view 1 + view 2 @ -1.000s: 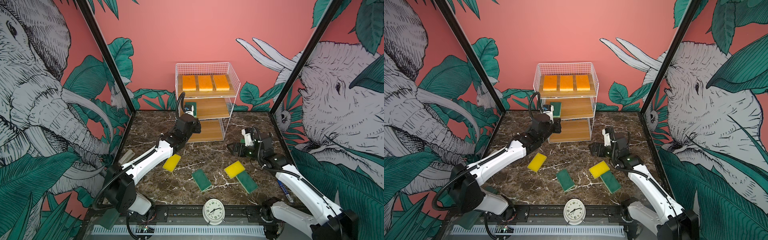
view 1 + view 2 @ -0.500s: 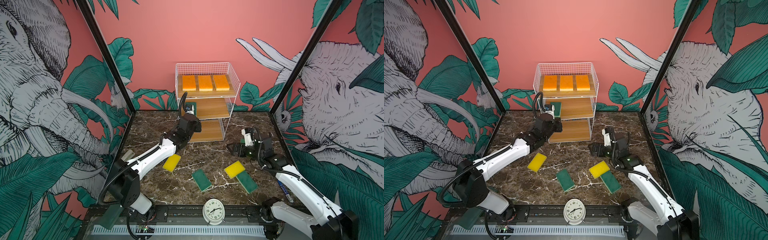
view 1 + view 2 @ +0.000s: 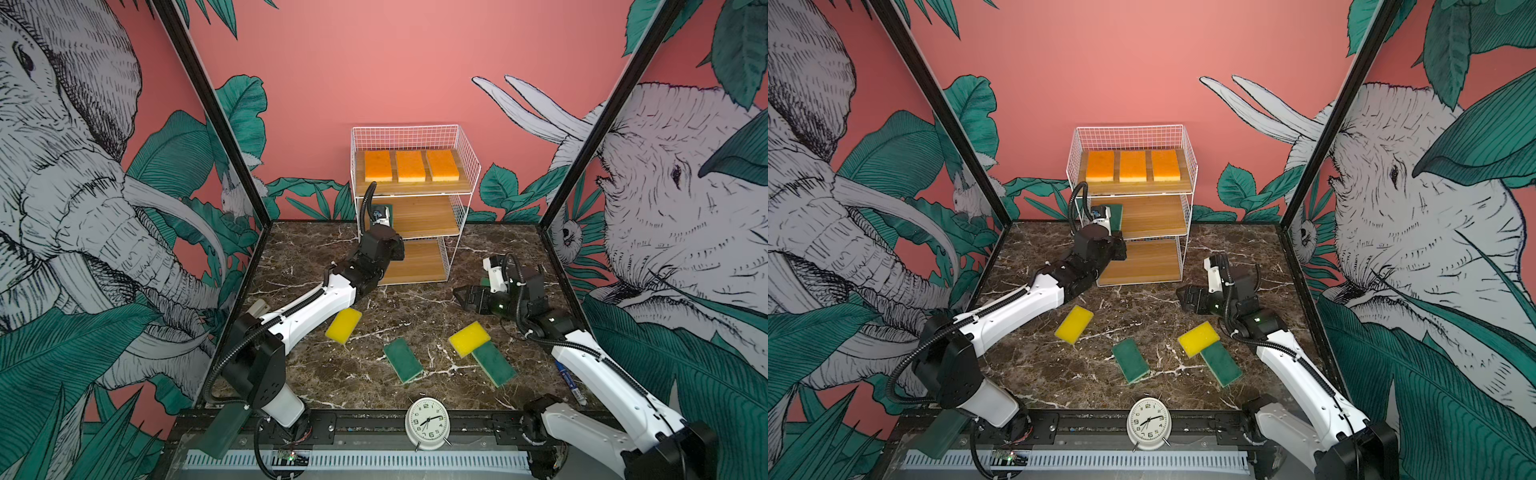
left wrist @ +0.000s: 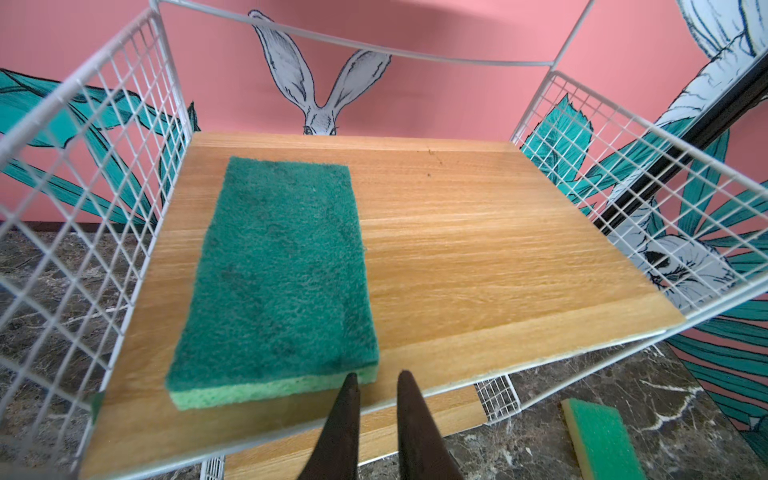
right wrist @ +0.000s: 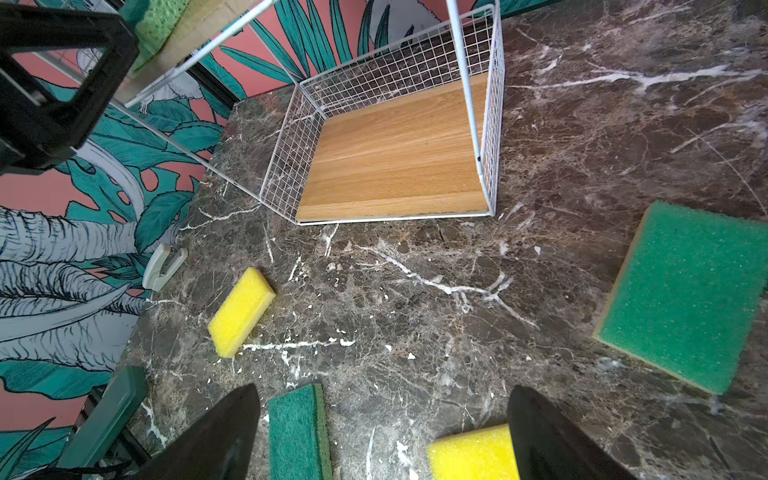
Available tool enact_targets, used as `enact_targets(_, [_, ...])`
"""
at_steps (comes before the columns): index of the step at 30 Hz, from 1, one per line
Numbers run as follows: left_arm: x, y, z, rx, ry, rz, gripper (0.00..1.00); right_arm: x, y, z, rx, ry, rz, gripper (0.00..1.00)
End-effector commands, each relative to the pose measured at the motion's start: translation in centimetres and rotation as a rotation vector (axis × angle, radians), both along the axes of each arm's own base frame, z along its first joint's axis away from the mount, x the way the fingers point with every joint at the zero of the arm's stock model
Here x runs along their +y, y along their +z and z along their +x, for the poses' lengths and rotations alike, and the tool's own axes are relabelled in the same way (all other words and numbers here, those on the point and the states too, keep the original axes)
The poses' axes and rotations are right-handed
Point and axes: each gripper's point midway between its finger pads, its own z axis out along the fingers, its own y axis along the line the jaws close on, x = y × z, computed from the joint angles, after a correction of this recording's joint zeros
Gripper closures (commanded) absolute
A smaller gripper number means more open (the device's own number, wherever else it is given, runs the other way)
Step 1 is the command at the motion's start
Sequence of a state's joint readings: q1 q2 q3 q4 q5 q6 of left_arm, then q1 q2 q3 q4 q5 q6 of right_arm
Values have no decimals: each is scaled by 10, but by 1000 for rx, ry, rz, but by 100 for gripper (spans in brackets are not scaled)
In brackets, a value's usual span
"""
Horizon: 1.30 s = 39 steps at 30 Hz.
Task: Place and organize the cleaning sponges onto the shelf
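The shelf [image 3: 468,166] stands at the back, with three orange sponges [image 3: 409,165] in a row on its top tier. One dark green sponge [image 4: 278,274] lies on the left of the middle tier. My left gripper [image 4: 376,376] is shut and empty, its tips just off that sponge's near corner at the tier's front edge. My right gripper [image 3: 461,297] hovers open over the table, holding nothing. On the table lie a yellow sponge [image 3: 343,325], a green one [image 3: 402,359], and a second yellow one [image 3: 469,338] overlapping another green [image 3: 494,363]. A green sponge, foam down [image 5: 685,295], lies by my right gripper.
A white alarm clock [image 3: 427,422] stands at the table's front edge. A blue pen [image 3: 571,382] lies along the right edge under my right arm. A grey clip [image 3: 257,308] sits by the left wall. The shelf's bottom tier [image 5: 395,158] is bare.
My left arm's elbow and shoulder have swung slightly to the right while its gripper stays at the middle tier's front. The right arm and the sponges have not moved.
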State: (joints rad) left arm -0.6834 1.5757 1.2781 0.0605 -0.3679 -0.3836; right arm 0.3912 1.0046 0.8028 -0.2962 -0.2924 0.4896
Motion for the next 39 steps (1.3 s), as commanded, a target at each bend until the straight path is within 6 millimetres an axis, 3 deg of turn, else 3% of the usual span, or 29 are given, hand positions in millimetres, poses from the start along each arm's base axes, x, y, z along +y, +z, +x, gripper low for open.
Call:
enact_targets(1, [4, 24, 5, -68, 27, -33, 81, 3, 5, -2, -36, 19, 9, 5])
enact_targets(15, [5, 14, 19, -56, 61, -12, 82, 0, 0, -4, -35, 15, -2, 4])
enact_targets(28, [13, 29, 19, -94, 91, -1, 82, 2, -3, -3, -31, 16, 1, 4])
enact_targets(33, [14, 40, 12, -105, 68, -23, 82, 3, -3, -3, -27, 20, 5, 4])
enact_targets(39, [24, 65, -11, -135, 31, -54, 80, 6, 0, 0, -34, 22, 20, 4])
